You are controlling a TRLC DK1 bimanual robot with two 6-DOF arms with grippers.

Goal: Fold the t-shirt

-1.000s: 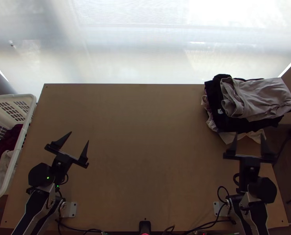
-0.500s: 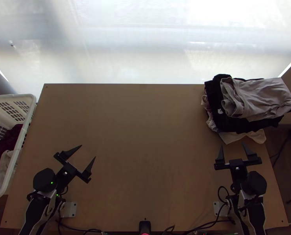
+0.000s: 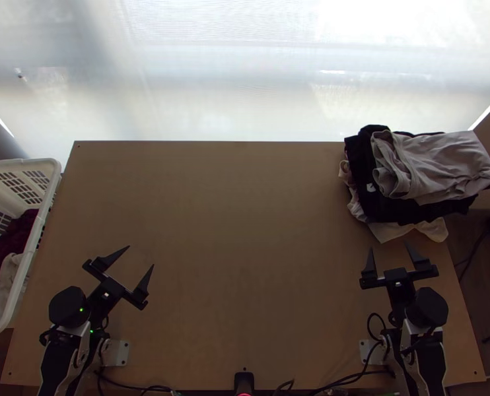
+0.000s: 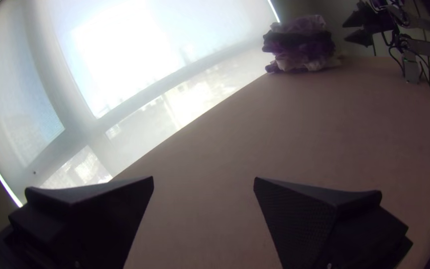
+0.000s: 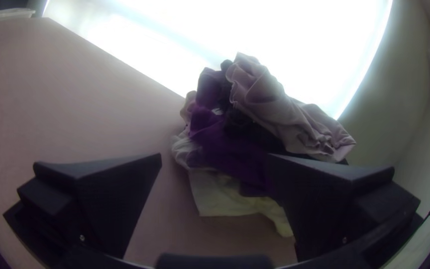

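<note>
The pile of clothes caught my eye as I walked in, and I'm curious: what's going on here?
Nothing is being handled right now. The left gripper and right gripper are both open and empty over the near part of the table. The clothes pile sits at the table's far right corner, a light garment on top. More clothes lie in the white basket at the left. No t-shirt is being folded at this moment.

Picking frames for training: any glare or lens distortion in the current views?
Top view: bright window, table dimmer. Left wrist: window blown out in part, table edge bent, corners dark. Right wrist: window almost wholly white, dark corners.
</note>
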